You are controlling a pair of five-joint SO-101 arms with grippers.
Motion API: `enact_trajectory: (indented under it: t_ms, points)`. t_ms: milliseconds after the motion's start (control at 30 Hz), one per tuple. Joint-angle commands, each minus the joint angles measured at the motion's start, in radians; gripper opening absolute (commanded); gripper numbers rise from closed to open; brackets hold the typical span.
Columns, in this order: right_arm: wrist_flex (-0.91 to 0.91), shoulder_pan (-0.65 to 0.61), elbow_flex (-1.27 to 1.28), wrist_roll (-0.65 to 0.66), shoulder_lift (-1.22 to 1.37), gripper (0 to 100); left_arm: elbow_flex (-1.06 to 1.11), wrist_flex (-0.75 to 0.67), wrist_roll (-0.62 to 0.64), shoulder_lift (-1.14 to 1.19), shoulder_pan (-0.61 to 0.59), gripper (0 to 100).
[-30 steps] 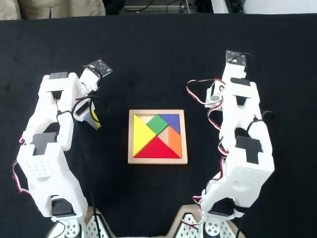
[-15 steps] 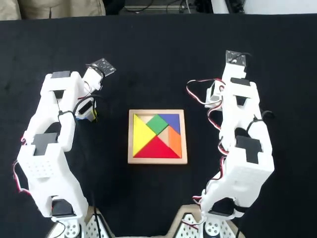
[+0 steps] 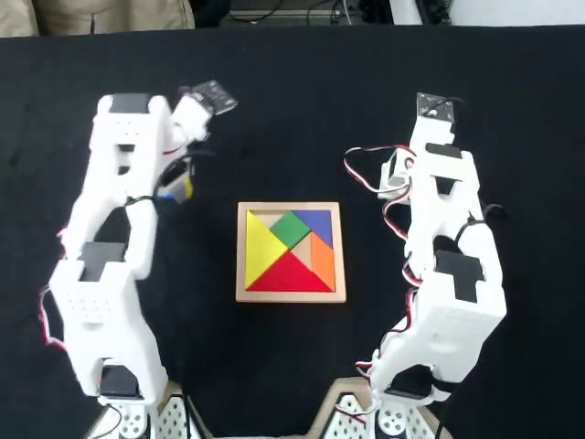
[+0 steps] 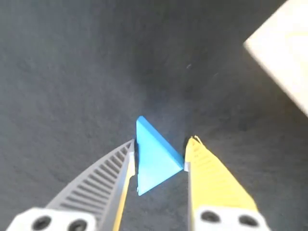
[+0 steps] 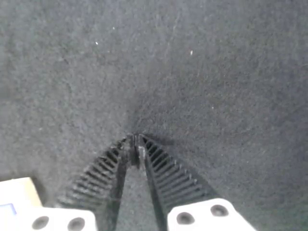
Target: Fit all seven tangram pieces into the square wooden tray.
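— Left gripper (image 4: 162, 142) is clamped on the blue triangle (image 4: 155, 161), which is pinched between its two fingers with the black cloth (image 4: 72, 72) beneath. What have we seen change?

— Over the last second the left arm (image 3: 119, 210) has stretched away from its base, carrying the gripper and triangle farther up the table. The right arm (image 3: 448, 238) has not stirred. The right gripper (image 5: 135, 144) sits pinched together on nothing, over the cloth.

— And the tray (image 3: 243, 274)?

— It hasn't moved, and its coloured pieces lie as they were. It sits apart from the left gripper, off to the side nearer the right arm. We judge the triangle is picked up and in transit, not yet over the tray.

— Where would it go?

— We see a bare wood patch (image 3: 299, 249) in the middle of the tray, between the green, yellow, red and orange pieces. It probably goes there.

— What can't we make out?

— From above, the left arm's own links cover most of its gripper, so the triangle hardly shows. At the left wrist the tray is cut off to one pale corner. We can't tell whether the triangle is clear of the cloth or whether the patch matches its shape. Nor can we tell whether every other piece is seated.
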Motion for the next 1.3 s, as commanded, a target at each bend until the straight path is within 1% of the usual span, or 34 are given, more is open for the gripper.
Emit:
enact_trajectory:
  t_ms: [0,100,167,267,367,433,567,700,867,1067,1200,1267]
  points:
    - [-0.008,0.023,-0.051,0.005,-0.012,1.1,-0.156,0.160,-0.069,-0.017,0.145,17]
    - [-0.017,0.035,-0.050,0.005,-0.012,1.1,-0.211,0.255,-0.104,-0.017,0.240,17]
    - [-0.017,0.049,-0.050,0.005,-0.012,1.1,-0.223,0.287,-0.137,-0.018,0.288,17]
    - [-0.017,0.058,-0.059,0.005,-0.010,1.1,-0.200,0.292,-0.166,-0.035,0.343,17]
    - [-0.015,0.060,-0.065,0.005,-0.007,1.1,-0.131,0.282,-0.201,-0.106,0.400,17]
    - [-0.015,0.060,-0.065,0.005,-0.007,1.1,-0.074,0.224,-0.221,-0.155,0.423,17]
    - [-0.015,0.060,-0.065,0.005,-0.005,1.1,0.062,0.058,-0.229,-0.218,0.438,17]
    - [-0.015,0.060,-0.065,0.005,-0.005,1.1,0.186,-0.075,-0.232,-0.227,0.470,17]
    - [-0.015,0.060,-0.065,0.005,-0.005,1.1,0.282,-0.206,-0.232,-0.227,0.487,17]
    - [-0.017,0.058,-0.065,0.005,-0.005,1.1,0.338,-0.310,-0.232,-0.226,0.475,18]
    - [-0.017,0.058,-0.065,0.005,-0.005,1.1,0.343,-0.311,-0.232,-0.226,0.455,28]
    - [-0.017,0.058,-0.065,0.005,-0.005,1.1,0.343,-0.308,-0.232,-0.226,0.447,30]
